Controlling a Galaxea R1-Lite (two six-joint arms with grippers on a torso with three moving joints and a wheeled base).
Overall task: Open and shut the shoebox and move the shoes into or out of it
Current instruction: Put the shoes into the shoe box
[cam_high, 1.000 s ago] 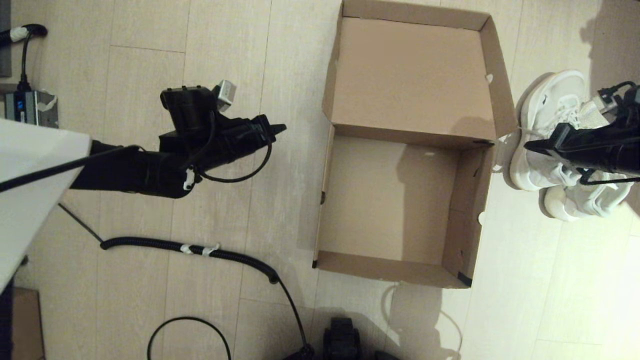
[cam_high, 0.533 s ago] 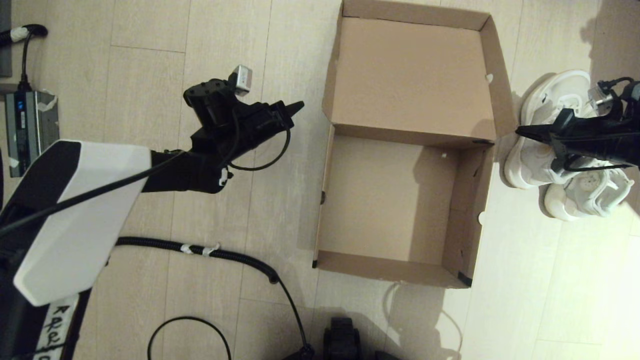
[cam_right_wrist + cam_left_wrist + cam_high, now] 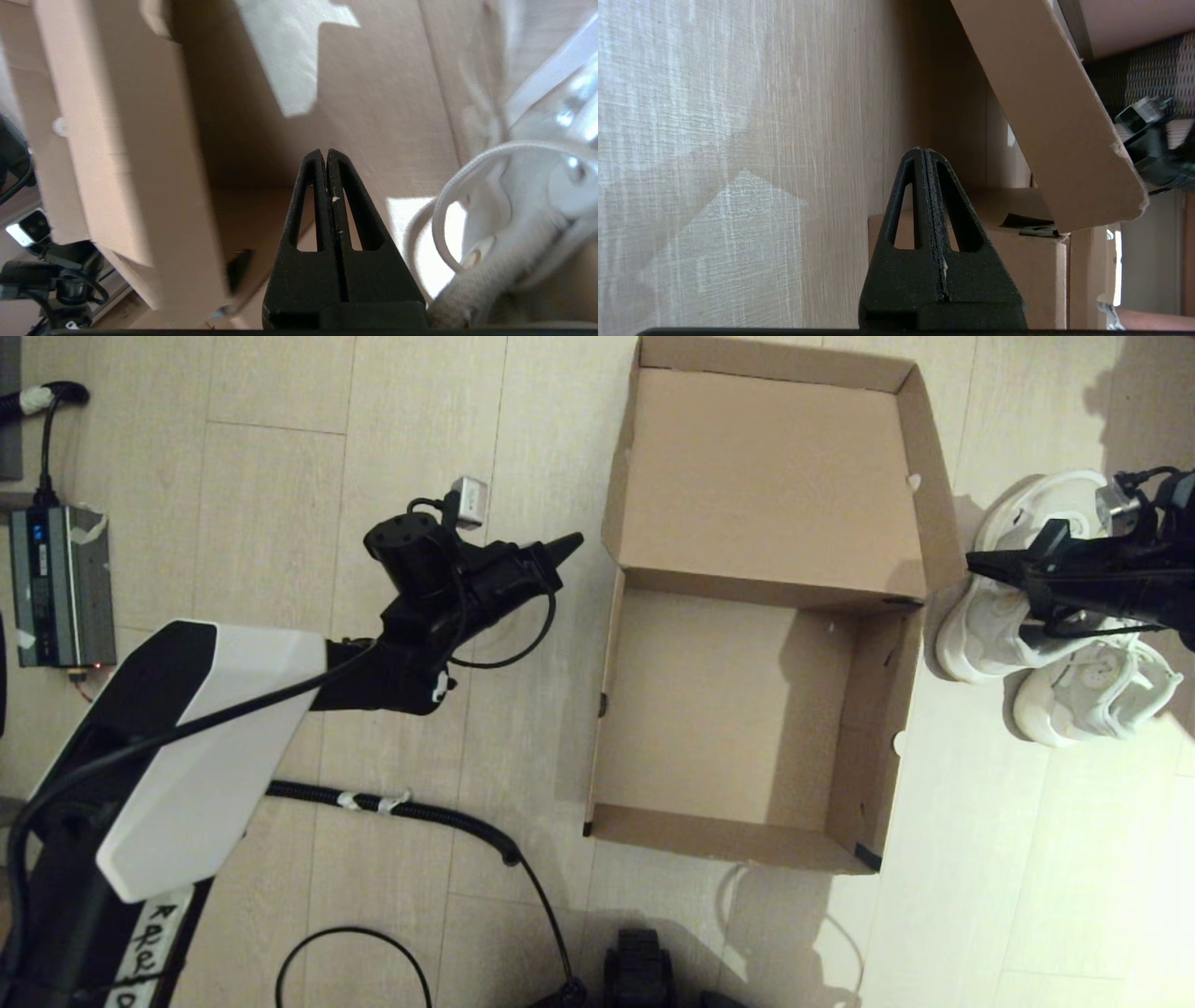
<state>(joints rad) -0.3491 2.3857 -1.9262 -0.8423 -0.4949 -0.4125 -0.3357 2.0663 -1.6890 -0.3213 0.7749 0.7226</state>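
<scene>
The brown shoebox (image 3: 738, 709) stands open on the floor with nothing inside, its hinged lid (image 3: 766, 476) leaning back on the far side. Black tape marks a near corner (image 3: 868, 857). The two white sneakers lie on the floor right of the box, one (image 3: 990, 625) by the box wall and the other (image 3: 1088, 700) nearer to me. My right gripper (image 3: 976, 563) hovers shut over the far sneaker, pointing at the box, and holds nothing. My left gripper (image 3: 571, 543) is shut and empty, just left of the lid hinge. In the right wrist view a sneaker and its lace (image 3: 537, 210) lie beside the gripper (image 3: 325, 151).
A grey power unit (image 3: 61, 583) sits at the far left. A black corrugated cable (image 3: 401, 812) and a thin cable loop (image 3: 355, 961) run across the floor left of the box. My base (image 3: 639, 971) is at the near edge. In the left wrist view, the lid's side flap (image 3: 1045, 116) rises ahead of the gripper (image 3: 923, 151).
My left arm has swung forward and right, bringing its shut gripper close to the box's left side. The right gripper has moved a little farther away, and the far sneaker has shifted slightly toward the box.
</scene>
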